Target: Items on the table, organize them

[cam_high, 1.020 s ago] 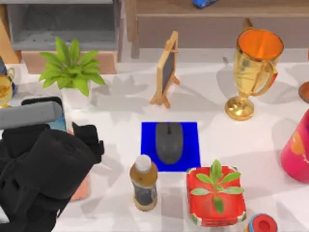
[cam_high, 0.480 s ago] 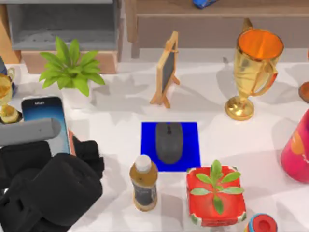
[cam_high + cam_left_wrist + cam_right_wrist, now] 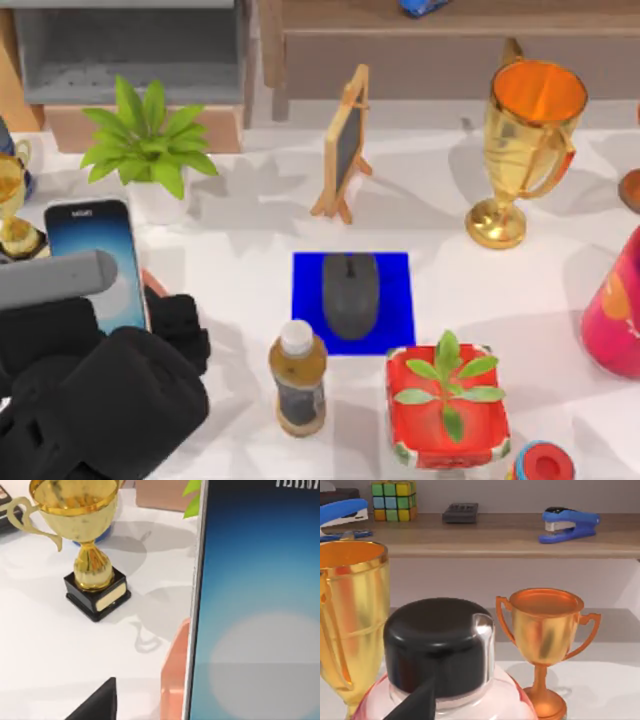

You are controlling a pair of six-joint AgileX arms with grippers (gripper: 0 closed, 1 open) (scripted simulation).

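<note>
White marbled surface (image 3: pixel 240 250), wooden shelving behind it; far left, one small gold trophy on a black base (image 3: pixel 92 545); one smartphone (image 3: pixel 95 255), screen lit blue to white, propped upright at the left edge beside a leafy potted plant (image 3: pixel 145 140); left arm a black bulk low over the near-left corner, left claw (image 3: pixel 185 320) just beside the phone's near end, fingers' state cannot tell; centre, one dark grey mouse (image 3: pixel 350 293) resting on one blue mat (image 3: pixel 305 300); one brown white-capped bottle (image 3: pixel 298 378) upright just in front; one small chalkboard easel (image 3: pixel 345 145) behind; one red planter (image 3: pixel 448 405); right, one large gold cup (image 3: pixel 525 140); right claw's state cannot tell.
</note>
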